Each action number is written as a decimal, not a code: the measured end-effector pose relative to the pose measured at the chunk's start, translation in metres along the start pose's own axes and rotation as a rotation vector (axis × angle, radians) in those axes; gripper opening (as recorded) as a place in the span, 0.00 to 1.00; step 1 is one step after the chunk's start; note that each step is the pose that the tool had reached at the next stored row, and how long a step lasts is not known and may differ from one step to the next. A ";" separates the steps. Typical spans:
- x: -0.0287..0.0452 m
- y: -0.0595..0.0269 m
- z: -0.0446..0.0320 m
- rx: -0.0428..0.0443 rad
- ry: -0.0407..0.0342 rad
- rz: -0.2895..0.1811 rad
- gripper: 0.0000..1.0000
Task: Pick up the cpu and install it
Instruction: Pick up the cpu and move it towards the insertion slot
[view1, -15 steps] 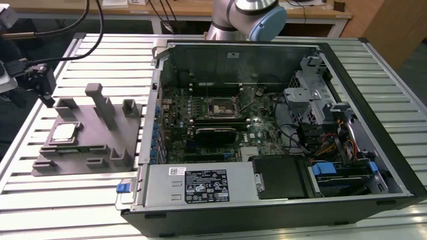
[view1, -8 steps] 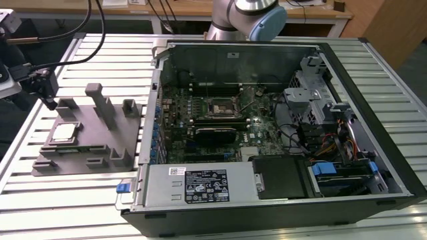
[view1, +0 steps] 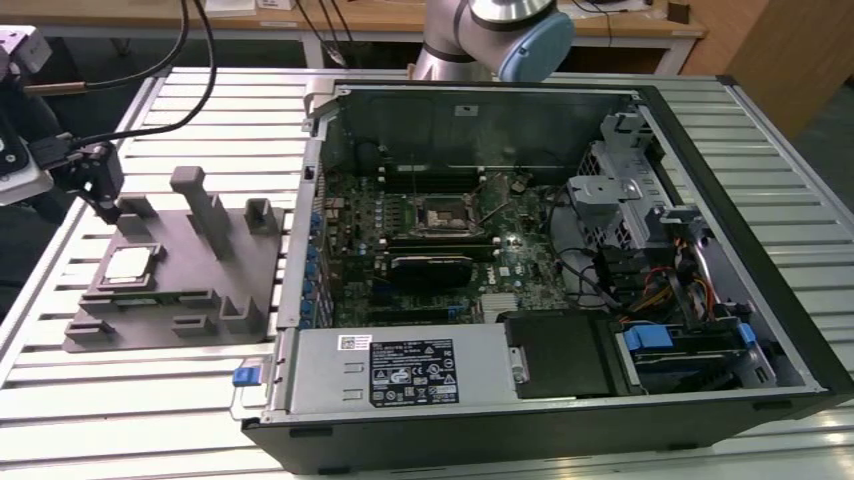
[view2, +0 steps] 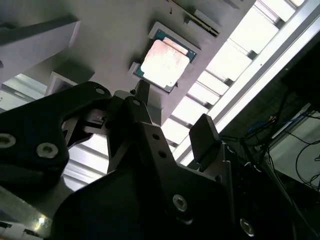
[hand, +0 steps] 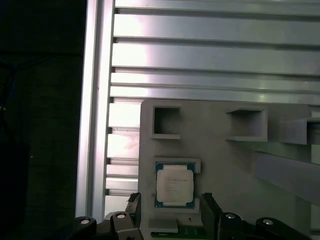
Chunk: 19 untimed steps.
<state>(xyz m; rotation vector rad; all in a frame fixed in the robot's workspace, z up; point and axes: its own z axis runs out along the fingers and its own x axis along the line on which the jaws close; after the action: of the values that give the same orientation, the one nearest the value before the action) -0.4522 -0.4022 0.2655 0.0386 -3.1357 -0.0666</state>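
My gripper is the closest thing in both wrist views. Its two dark fingers are spread wide apart with nothing between them, so I am holding nothing.

In the exterior view, the gripper hangs at the exterior view's left. It is above the back corner of the grey tray. The tray has tall posts and small square pockets. It lies flat on the table, which is made of long silver strips.

The cpu is a little flat square with a pale shiny top. It rests in its own pocket in the tray, near the tray's left side. In the first wrist view, the cpu shows in the gap between my fingers, lower down, and I am not touching it.

To the right of the tray stands the big black computer case, lying open. Inside it is a green board with a dark square socket in the middle.
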 end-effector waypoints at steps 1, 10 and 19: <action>0.0000 -0.0001 0.0018 0.0000 0.0000 0.000 0.60; -0.0006 -0.0022 0.0174 0.0000 -0.0003 -0.001 0.73; -0.0030 -0.0032 0.0284 0.0000 -0.0006 -0.004 0.73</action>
<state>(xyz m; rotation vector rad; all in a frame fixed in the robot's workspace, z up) -0.4493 -0.4041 0.2370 0.0447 -3.1363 -0.0667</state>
